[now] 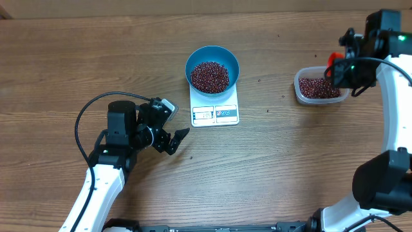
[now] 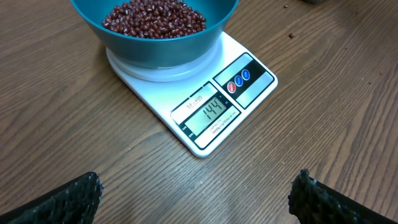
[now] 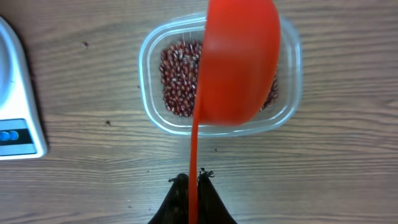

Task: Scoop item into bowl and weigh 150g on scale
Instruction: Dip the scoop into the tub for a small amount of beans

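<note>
Beans (image 1: 209,76) already fill much of the teal bowl (image 2: 155,50), which sits on the white scale (image 1: 215,114) directly ahead of your left claw (image 1: 176,140). That claw is released, its jaws spread wide and holding nothing, hovering just short of the scale's display edge. The display (image 2: 210,112) reads 144, so I judge the bulk of the scooping done and only a small top-up left before the target of 150.

Your right claw (image 3: 191,180) is clenched on the thin handle of the red scoop (image 3: 239,62). The scoop's cup reaches out ahead of that claw and hangs above the clear tub (image 3: 144,68), where more beans (image 3: 177,81) lie directly beneath it. From these views you cannot tell whether the cup carries beans or is empty, since only its outer side shows. The scale and bowl are well off to this claw's left, with bare worktop (image 1: 270,148) between.

What remains, as I read it: bring a very small amount across and add it to the bowl while you watch the display. A full scoop would likely overshoot. A stray bean (image 2: 291,35) lies on the worktop beyond the left claw, to the right of the scale.
</note>
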